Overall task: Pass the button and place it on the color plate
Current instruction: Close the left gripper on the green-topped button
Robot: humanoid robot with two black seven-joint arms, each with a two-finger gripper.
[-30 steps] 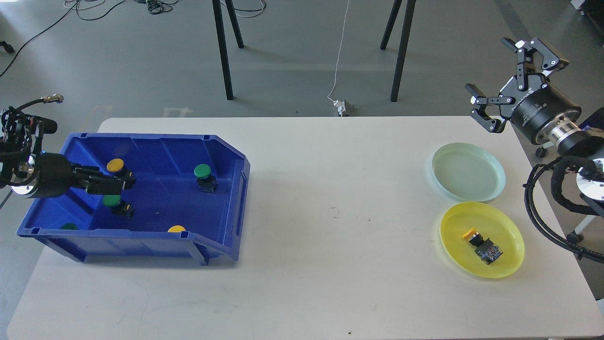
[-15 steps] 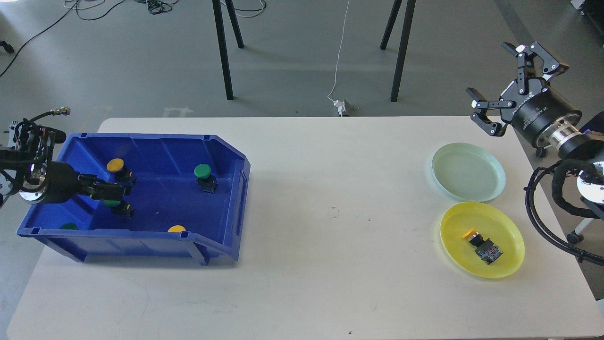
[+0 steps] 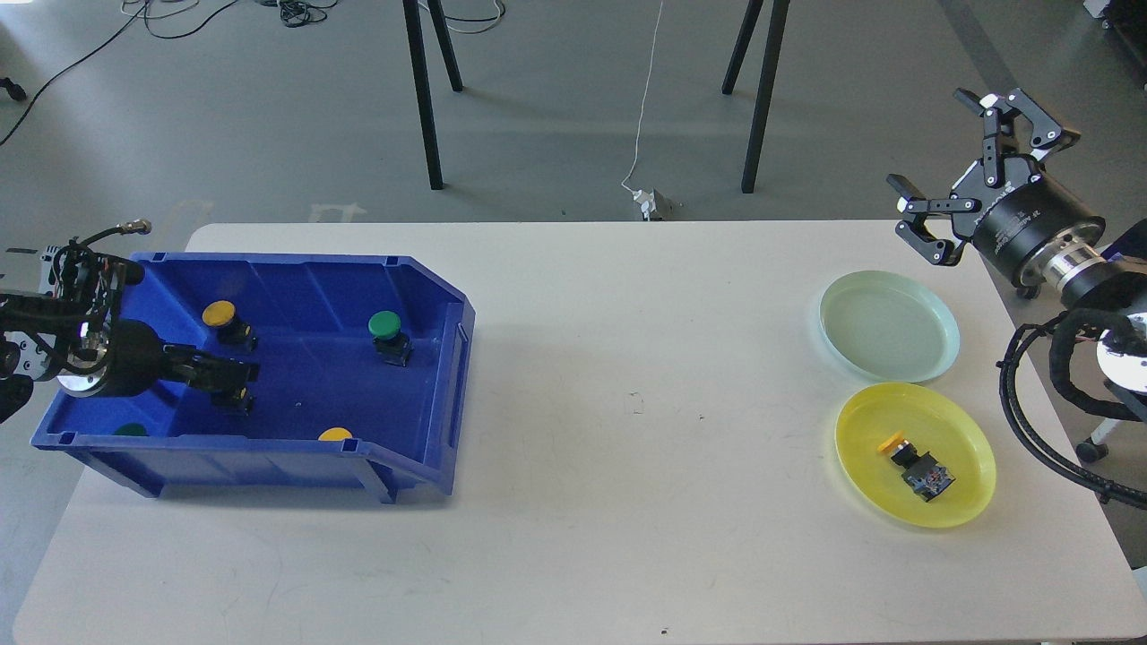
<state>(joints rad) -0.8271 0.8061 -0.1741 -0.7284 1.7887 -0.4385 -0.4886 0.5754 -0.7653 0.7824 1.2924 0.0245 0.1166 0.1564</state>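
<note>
A blue bin [image 3: 430,296] at the table's left holds a yellow button [image 3: 220,315], a green button [image 3: 386,327], a yellow button [image 3: 336,434] at the front wall and a green one [image 3: 132,429] in the front left corner. My left gripper [image 3: 229,371] reaches into the bin from the left and sits over another button [image 3: 235,399], hiding its cap. Its dark fingers cannot be told apart. My right gripper [image 3: 955,167] is open and empty, in the air beyond the table's far right corner. A yellow plate [image 3: 968,484] holds a yellow button [image 3: 914,459]. A pale green plate [image 3: 889,324] lies behind it.
The white table [image 3: 627,502] runs from the bin to the plates. Black stand legs [image 3: 421,98] and a white cable stand on the floor behind the table. My right arm's cables [image 3: 1030,421] hang off the table's right edge.
My left gripper has come down and towards me inside the bin and now covers the green cap of the button below it. My right gripper has shifted slightly and stays open.
</note>
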